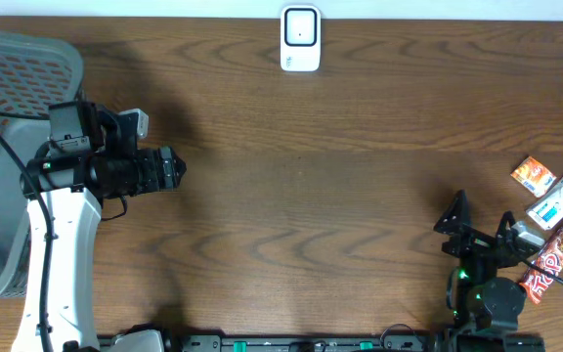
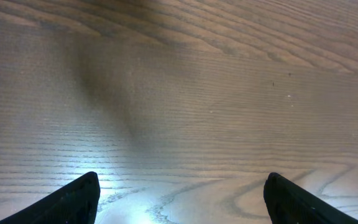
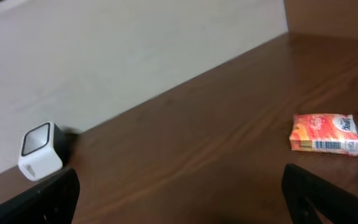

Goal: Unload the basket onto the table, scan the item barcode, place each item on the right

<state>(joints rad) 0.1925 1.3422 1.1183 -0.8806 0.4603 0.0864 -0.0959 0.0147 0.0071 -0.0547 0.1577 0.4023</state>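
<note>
Hovering empty, you've got both sets of jaws wide apart: left gripper [image 1: 169, 169] mid-left, right gripper [image 1: 479, 225] lower right, near the orange packet [image 1: 533, 175]. Scanner [image 1: 300, 39] sits top centre. Risk, I'd say: a loose grab drags the white pack [image 1: 557, 203] just beside it, or turns the barcode [image 3: 329, 145] away.

Looks like an office-style robot lab staged as a checkout: a wood-grain surface [image 1: 301, 196] with a small white scanner [image 1: 300, 39] at its far edge, against a plain pale wall [image 3: 135, 50]. Far left of the scanner stands a grey mesh basket [image 1: 18, 68]; right of it, nearer, lie snack packets [image 1: 533, 175].
</note>
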